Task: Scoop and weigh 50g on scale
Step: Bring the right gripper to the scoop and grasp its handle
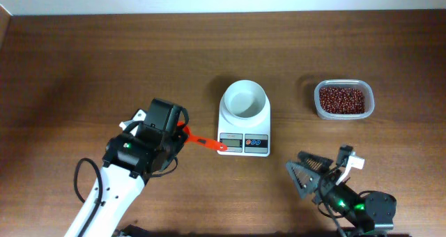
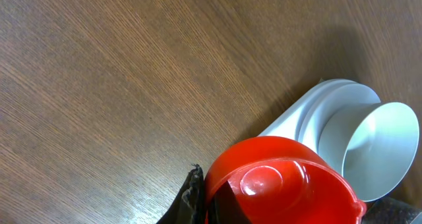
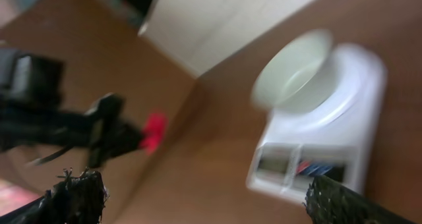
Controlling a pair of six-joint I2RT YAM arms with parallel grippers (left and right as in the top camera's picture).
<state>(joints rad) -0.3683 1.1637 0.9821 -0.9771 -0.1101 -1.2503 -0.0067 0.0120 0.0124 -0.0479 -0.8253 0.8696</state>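
Counting the things on the tabletop [image 1: 104,49] gives one scale [image 1: 244,143], one white bowl [image 1: 244,100] standing on it, one clear tub [image 1: 343,100] filled with red beans, one red scoop [image 1: 202,141] and two arms, each with one tool. The scale stands near the middle of the tabletop, and the tub is well apart on its right side. The long axis of the scale runs from the far edge to the near edge. The bowl sits upright on the far part, and the grey display with the blue and red buttons points to the near edge, toward the robot.

The left tool [image 1: 178,132] is clenched on the red scoop. The scoop stretches from it to the right, and its thin end reaches the near left corner of the scale, beside the display; whether it touches there cannot be told. In the left wrist view the round red cup of the scoop is very close to the camera, with the scale and bowl behind it.

The right tool [image 1: 298,171] is released, its fingers [image 3: 76,197] spread wide and holding nothing. It hovers by the near edge, to the right of the scale and apart from it.
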